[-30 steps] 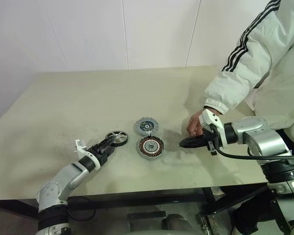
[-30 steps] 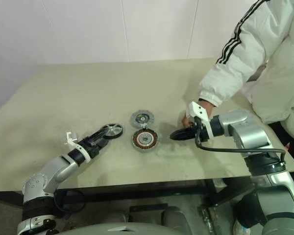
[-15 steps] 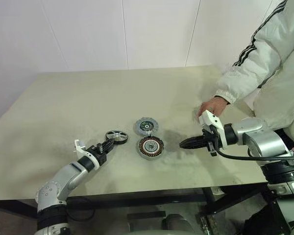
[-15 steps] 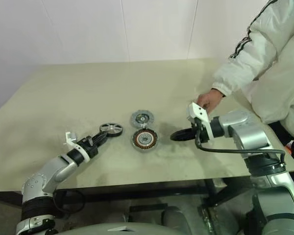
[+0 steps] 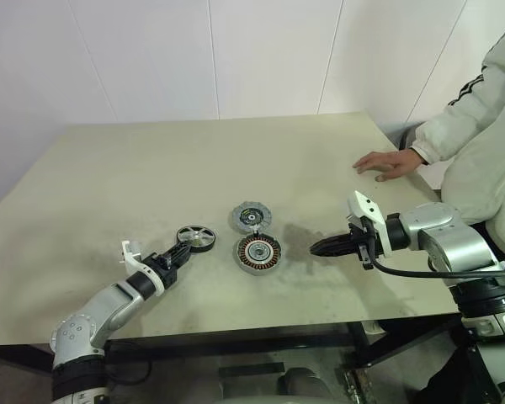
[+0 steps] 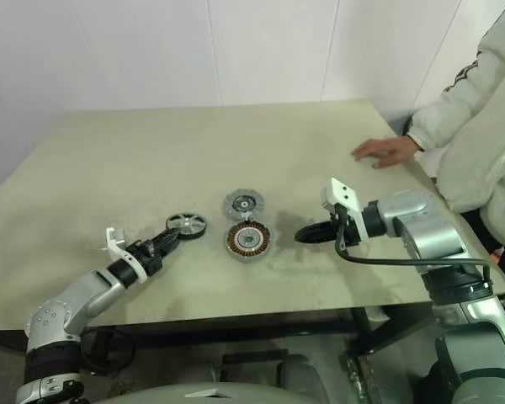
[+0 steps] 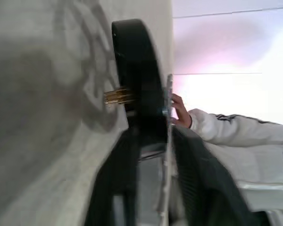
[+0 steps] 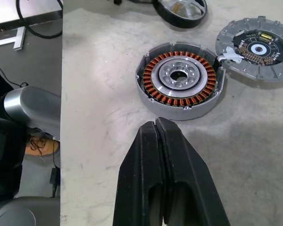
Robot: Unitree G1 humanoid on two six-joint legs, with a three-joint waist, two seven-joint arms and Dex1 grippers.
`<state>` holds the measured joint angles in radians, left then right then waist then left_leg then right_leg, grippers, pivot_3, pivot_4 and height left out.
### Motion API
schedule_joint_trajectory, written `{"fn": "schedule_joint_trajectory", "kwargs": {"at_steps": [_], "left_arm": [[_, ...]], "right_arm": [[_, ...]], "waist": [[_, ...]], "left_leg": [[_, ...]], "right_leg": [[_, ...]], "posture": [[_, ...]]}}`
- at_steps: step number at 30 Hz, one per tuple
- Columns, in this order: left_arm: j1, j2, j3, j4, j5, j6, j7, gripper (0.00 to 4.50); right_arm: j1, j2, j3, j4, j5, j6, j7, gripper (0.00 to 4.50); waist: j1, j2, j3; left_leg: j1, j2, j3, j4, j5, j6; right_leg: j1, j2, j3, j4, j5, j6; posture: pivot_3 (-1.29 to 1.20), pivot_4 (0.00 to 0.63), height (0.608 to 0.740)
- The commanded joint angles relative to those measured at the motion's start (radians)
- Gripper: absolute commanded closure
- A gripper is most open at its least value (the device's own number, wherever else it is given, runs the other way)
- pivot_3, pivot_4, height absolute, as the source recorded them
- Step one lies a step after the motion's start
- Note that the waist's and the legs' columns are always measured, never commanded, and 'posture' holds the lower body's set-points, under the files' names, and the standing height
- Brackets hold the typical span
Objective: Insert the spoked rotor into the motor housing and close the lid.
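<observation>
The spoked rotor (image 5: 196, 237), a black ring with silver spokes, lies low on the table left of the motor housing (image 5: 258, 252). My left gripper (image 5: 182, 251) reaches it from the near left. In the left wrist view its fingers (image 7: 120, 179) clasp both faces of the rotor's rim (image 7: 137, 70). The housing (image 8: 180, 79) sits open, with copper windings around a silver centre. The grey toothed lid (image 5: 252, 216) lies flat, touching the housing's far edge. My right gripper (image 5: 316, 247) hovers shut and empty just right of the housing, pointing at it.
A person in a white jacket stands at the right, one hand (image 5: 387, 162) resting flat on the table (image 5: 151, 151) near its far right edge. The beige tabletop stretches wide behind and to the left of the parts.
The person's hand drew back from beside my right gripper to the table's right edge. The rotor shifted slightly left with my left gripper.
</observation>
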<state>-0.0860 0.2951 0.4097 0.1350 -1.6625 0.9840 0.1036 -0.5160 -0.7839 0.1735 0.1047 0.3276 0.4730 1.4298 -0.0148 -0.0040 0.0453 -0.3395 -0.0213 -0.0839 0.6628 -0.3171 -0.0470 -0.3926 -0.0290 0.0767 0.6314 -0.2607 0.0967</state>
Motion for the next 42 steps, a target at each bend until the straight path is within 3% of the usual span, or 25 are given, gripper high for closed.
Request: {"fn": "schedule_joint_trajectory", "kwargs": {"at_steps": [1,7,8,14,17,18,20,23,31,42], "left_arm": [[0.015,0.016,0.013,-0.018,0.020,0.001,-0.001,2.20],[0.034,0.022,0.019,-0.042,0.012,0.014,0.013,0.09],[0.041,0.022,0.019,-0.051,0.003,0.017,0.023,0.04],[0.117,0.058,0.004,-0.160,-0.097,0.038,0.091,0.04],[0.174,0.168,-0.033,-0.276,-0.067,0.094,0.104,0.04],[0.185,0.212,-0.046,-0.326,-0.031,0.112,0.077,0.01],[0.198,0.289,-0.063,-0.395,0.000,0.137,0.025,0.00],[0.179,0.397,-0.080,-0.472,0.132,0.124,-0.081,0.00],[0.115,0.518,-0.137,-0.546,0.502,-0.045,-0.355,0.00],[0.120,0.600,-0.201,-0.553,0.901,-0.314,-0.670,0.00]], "right_arm": [[-0.022,-0.004,-0.014,0.002,-0.001,-0.019,-0.001,4.50],[-0.036,0.010,-0.004,0.018,-0.002,-0.016,0.001,4.50],[-0.037,0.011,-0.003,0.020,-0.003,-0.016,0.001,4.50],[-0.035,0.006,-0.012,0.029,-0.011,-0.024,-0.005,4.50],[-0.044,-0.001,-0.029,0.048,-0.002,-0.003,-0.017,4.50],[-0.052,-0.002,-0.036,0.058,0.001,0.005,-0.023,4.32],[-0.067,-0.007,-0.045,0.078,-0.001,0.008,-0.031,3.89],[-0.097,-0.019,-0.053,0.149,-0.025,-0.033,-0.046,2.84],[-0.089,-0.020,-0.107,0.279,-0.057,-0.132,-0.120,0.03],[0.065,0.074,-0.209,0.315,-0.081,-0.230,-0.375,0.03]], "waist": [[0.000,0.000,0.000],[0.000,0.000,0.000],[0.000,0.000,0.000],[0.000,0.000,0.000],[-0.001,-0.001,0.001],[0.000,-0.001,0.001],[0.000,0.000,0.002],[0.003,0.000,0.002],[0.000,0.001,0.004],[-0.003,0.001,0.004]], "left_leg": [[0.000,0.000,0.000,0.000,0.000,0.000],[0.000,0.000,0.000,0.000,0.000,0.000],[0.000,0.000,0.000,0.000,0.000,0.000],[0.000,0.000,0.000,-0.001,0.000,0.000],[-0.001,0.001,0.000,-0.001,0.000,0.000],[-0.001,0.001,0.000,-0.001,0.000,0.000],[0.000,0.000,0.000,-0.001,0.000,0.000],[0.000,0.000,0.002,-0.001,0.000,0.000],[-0.001,0.000,0.005,-0.002,0.000,0.000],[-0.001,0.001,0.007,-0.003,0.000,0.000]], "right_leg": [[0.000,0.000,0.000,0.000,0.000,0.000],[0.000,0.000,0.000,0.000,0.000,0.000],[0.000,0.000,0.000,0.000,0.000,0.000],[-0.001,0.000,0.001,-0.001,0.000,0.000],[-0.001,0.000,0.001,-0.001,0.000,0.000],[-0.001,0.000,0.001,0.000,0.000,-0.001],[-0.001,0.000,0.001,-0.001,-0.002,-0.003],[0.000,0.000,0.001,-0.001,-0.002,-0.004],[-0.001,0.000,0.001,-0.002,-0.002,-0.004],[-0.003,0.001,0.003,-0.002,-0.002,-0.004]], "posture": [[0.00,0.000,0.740],[0.00,0.000,0.740],[0.00,0.000,0.740],[0.00,0.000,0.740],[0.00,0.000,0.740],[0.00,0.000,0.740],[0.00,0.000,0.740],[0.00,0.000,0.740],[0.00,0.000,0.740],[0.00,0.000,0.740]]}}
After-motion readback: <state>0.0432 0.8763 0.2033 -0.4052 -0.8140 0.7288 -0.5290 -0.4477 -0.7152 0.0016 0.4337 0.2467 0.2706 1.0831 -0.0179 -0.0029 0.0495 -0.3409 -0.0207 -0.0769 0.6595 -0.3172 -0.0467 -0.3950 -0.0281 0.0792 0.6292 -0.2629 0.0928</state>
